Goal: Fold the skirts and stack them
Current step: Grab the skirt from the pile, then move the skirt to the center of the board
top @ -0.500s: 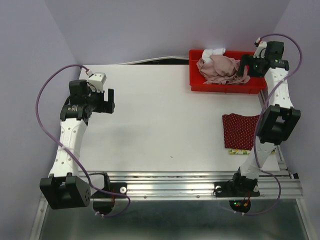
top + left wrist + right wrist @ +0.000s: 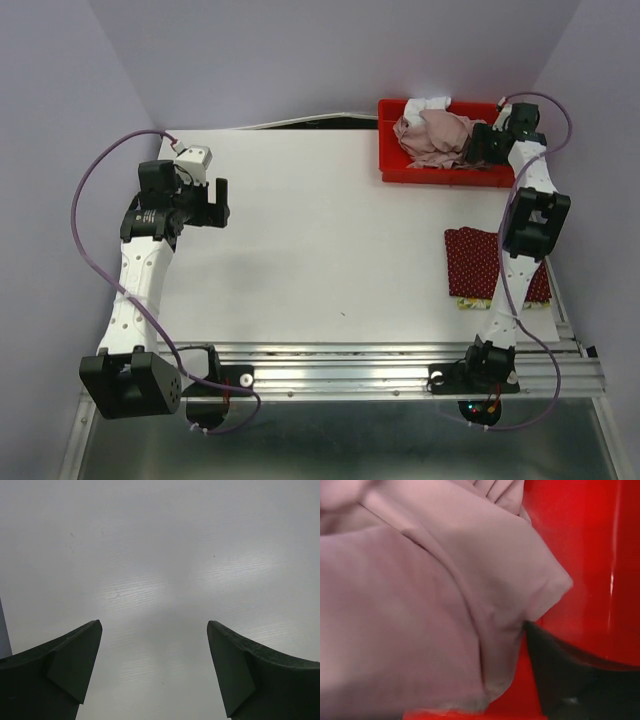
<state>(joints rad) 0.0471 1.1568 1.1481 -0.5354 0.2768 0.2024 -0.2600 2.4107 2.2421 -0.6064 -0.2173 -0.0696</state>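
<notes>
**Right jaws.** One dark finger (image 2: 570, 680) is seen at the lower right of the wrist view, against the edge of the pink skirt (image 2: 420, 605). The other finger is hidden by cloth, but the jaws are still spread and only starting to close. The skirt is bunched in the red bin (image 2: 400, 172) at the upper right of the top view, and the jaws are lowered onto its right side.

**Left jaws.** The fingers (image 2: 65, 665) are spread wide over the table (image 2: 160, 555) with nothing held, at the left of the top view.

**Other skirts.** Below the bin, the dotted skirt (image 2: 475, 262) is laid flat near the table's right edge. The edge of a yellow-green skirt (image 2: 476, 302) shows beneath its lower margin.

**Step in hand, as judged.** The pink skirt is being retrieved from the bin, and the other two are taken as already stacked.

**Next move, as judged.** A firm pinch on one fold of cloth is called for, then a lift clear of the bin wall. The skirt would then be carried to the middle of the table, where the left jaws can be brought in for spreading and folding.
</notes>
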